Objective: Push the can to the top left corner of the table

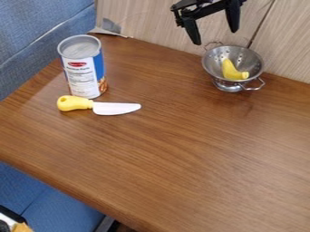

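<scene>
Wooden counter (pixel 181 149) holds the can (pixel 84 74) near its top left corner, gripper (pixel 215 38) at the top edge

In the camera view, pale wood-grain panelling (pixel 145 22) stands behind the counter, with a dark seam running down it on the right. Blue upholstery (pixel 36 27) lies beyond the counter's left side, and more of it shows below the front edge at lower left. A grey metal piece (pixel 106 225) shows under that edge.

The can stands upright at upper left, a little in from the back left corner. It has a silver-grey top and a white and blue label with a red patch. At that corner, by the foot of the panelling, is a small grey, see-through item (pixel 110 28).

Just in front of the can lies a knife (pixel 115 108), its yellow handle to the left and its white blade pointing right. Whether it touches the can, I cannot tell.

Well to the right of the can, close to the panelling, sits a metal colander (pixel 212 68) with two loop handles. A curved yellow toy (pixel 229 71) rests inside it.

The black gripper hangs above and slightly left of the colander in the view, well apart from the can. Its fingers are spread apart.
</scene>
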Motion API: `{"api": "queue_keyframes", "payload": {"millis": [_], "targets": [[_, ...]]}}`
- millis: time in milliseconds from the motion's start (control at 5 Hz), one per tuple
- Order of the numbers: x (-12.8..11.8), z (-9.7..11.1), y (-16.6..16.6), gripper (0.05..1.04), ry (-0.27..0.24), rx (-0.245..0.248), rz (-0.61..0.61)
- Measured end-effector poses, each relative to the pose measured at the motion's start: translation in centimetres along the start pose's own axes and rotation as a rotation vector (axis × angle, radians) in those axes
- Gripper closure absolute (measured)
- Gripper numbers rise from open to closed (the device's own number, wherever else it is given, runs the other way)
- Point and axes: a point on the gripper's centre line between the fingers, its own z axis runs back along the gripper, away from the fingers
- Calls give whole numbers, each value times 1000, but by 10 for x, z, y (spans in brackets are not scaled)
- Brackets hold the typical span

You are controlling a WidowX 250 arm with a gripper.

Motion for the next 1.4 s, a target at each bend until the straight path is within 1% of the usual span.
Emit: {"api": "queue_keyframes", "payload": {"millis": [200,400,600,800,1000,1200,1400], "targets": [[-4,-16,8,83,34,24,8],[-16,-22,33,83,33,38,23],[-14,9,67,83,-52,17,75],[-26,25,94,83,-136,47,89],[-35,38,125,83,-200,116,115],[-53,43,140,83,-201,161,123],[-58,45,156,83,-219,236,144]]}}
